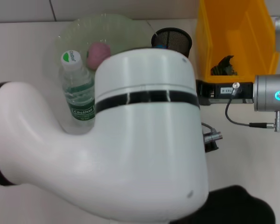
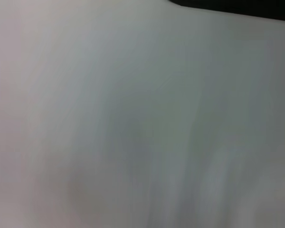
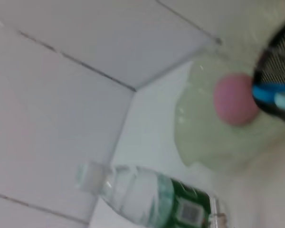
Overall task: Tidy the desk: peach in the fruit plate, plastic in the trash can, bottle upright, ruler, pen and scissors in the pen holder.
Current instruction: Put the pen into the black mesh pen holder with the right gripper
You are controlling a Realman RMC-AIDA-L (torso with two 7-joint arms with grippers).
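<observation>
The clear bottle (image 1: 78, 88) (image 3: 149, 195) stands upright at the near rim of the pale green fruit plate (image 1: 81, 28) (image 3: 204, 142). The pink peach (image 1: 99, 52) (image 3: 235, 99) lies in that plate. Blue scissors handles (image 1: 161, 46) (image 3: 274, 97) show inside the black mesh pen holder (image 1: 172, 39) (image 3: 278, 61). A dark plastic scrap (image 1: 224, 66) lies in the yellow trash can (image 1: 235, 28). My right gripper's black body (image 1: 220, 91) points left in front of the trash can, its fingers hidden behind my left arm (image 1: 144, 140). Ruler and pen are hidden or out of view.
My bulky white left arm fills the middle of the head view and hides the desk (image 1: 252, 158) under it. The left wrist view shows only a blurred white surface (image 2: 133, 118). A tiled wall (image 3: 85, 57) rises behind the plate.
</observation>
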